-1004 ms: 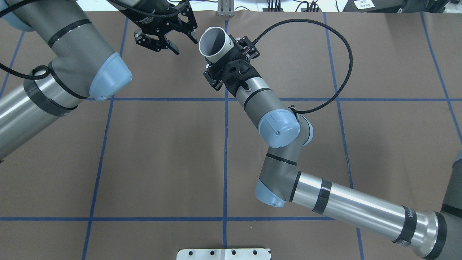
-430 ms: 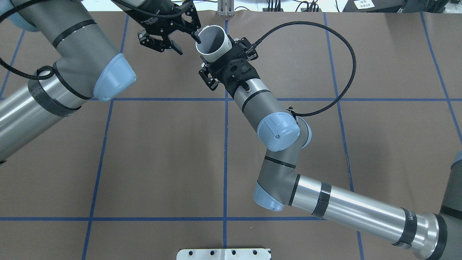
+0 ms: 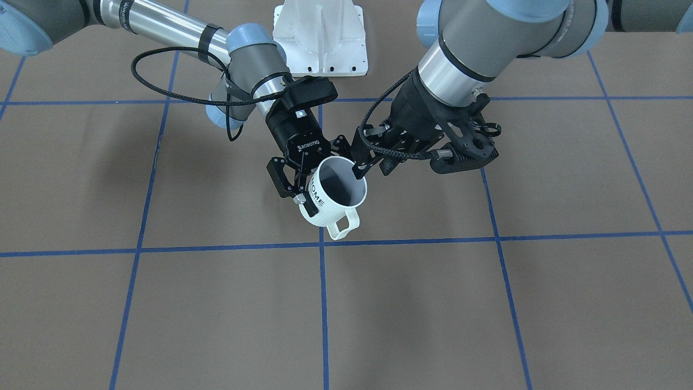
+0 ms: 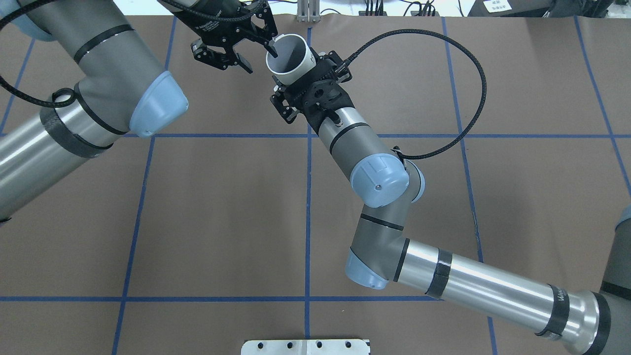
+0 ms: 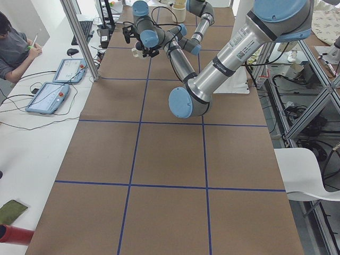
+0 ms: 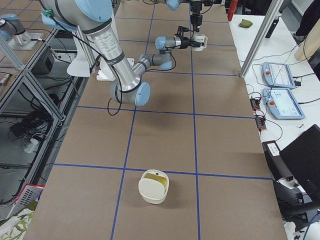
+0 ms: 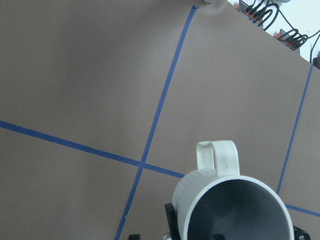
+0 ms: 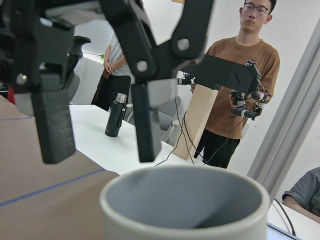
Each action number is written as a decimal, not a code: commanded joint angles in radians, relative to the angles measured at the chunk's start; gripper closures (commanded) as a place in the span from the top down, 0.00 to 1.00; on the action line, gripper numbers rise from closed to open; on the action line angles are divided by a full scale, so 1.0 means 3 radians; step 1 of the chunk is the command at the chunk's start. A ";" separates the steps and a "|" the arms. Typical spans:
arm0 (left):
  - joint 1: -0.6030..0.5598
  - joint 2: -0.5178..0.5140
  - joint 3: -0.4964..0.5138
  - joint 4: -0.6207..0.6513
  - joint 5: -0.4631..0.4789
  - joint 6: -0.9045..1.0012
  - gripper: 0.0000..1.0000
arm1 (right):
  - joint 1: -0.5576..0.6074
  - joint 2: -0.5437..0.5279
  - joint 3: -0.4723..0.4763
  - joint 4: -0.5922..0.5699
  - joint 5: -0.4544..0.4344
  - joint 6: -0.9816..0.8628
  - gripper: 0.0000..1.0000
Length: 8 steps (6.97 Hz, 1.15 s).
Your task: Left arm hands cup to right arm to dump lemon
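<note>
So the cup (image 3: 331,197) is up in the air above the table (image 3: 162,303), right by the blue centre line (image 3: 323,303). It's tipped with its mouth angled up and its handle (image 3: 344,225) pointing toward the operators' side, and the right gripper (image 3: 316,181) is clamped across its smooth body. The left gripper (image 3: 372,167) is part open at the rim. In the right wrist view one of its fingers (image 8: 142,125) sits over the mouth and the other outside the wall, squeezing nothing. We read this as the exchange itself. The right arm has the cup for now, and the left is moving in to take it. Our tips: the left comes in straight along its finger line so nothing clips the rim, and the right doesn't let go until the left has a firm hold, since any nudge could tip the cup early. We can't see a lemon inside. A white container (image 6: 154,186) with something yellowish in it sits well apart from the cup — possibly the dump spot, so carry mouth-up.
</note>
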 commanded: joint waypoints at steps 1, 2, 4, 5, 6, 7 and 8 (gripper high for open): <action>0.0003 -0.0042 0.0043 0.0000 -0.0002 -0.0005 0.53 | -0.0006 0.0021 0.0000 -0.0002 0.0000 0.0000 0.51; 0.0003 -0.0078 0.0099 0.0000 0.0003 0.0000 0.52 | -0.0006 0.0026 0.0005 0.0003 0.0000 0.0000 0.51; 0.0039 -0.0073 0.0099 0.0000 0.0003 0.0000 0.45 | -0.0011 0.0031 0.0011 0.0003 0.0000 0.0000 0.51; 0.0059 -0.0073 0.0099 0.0000 0.0048 0.0000 0.45 | -0.0011 0.0031 0.0011 0.0003 0.0000 0.0000 0.51; 0.0075 -0.0073 0.0099 0.0000 0.0074 0.0000 0.45 | -0.0011 0.0031 0.0011 0.0003 0.0000 0.0000 0.51; 0.0080 -0.0073 0.0099 0.0000 0.0069 0.0000 0.45 | -0.0011 0.0021 0.0011 0.0003 0.0005 -0.0005 0.51; 0.0085 -0.0068 0.0099 0.0000 0.0074 0.0005 0.45 | -0.0006 0.0006 0.0011 -0.0002 0.0005 -0.0020 0.51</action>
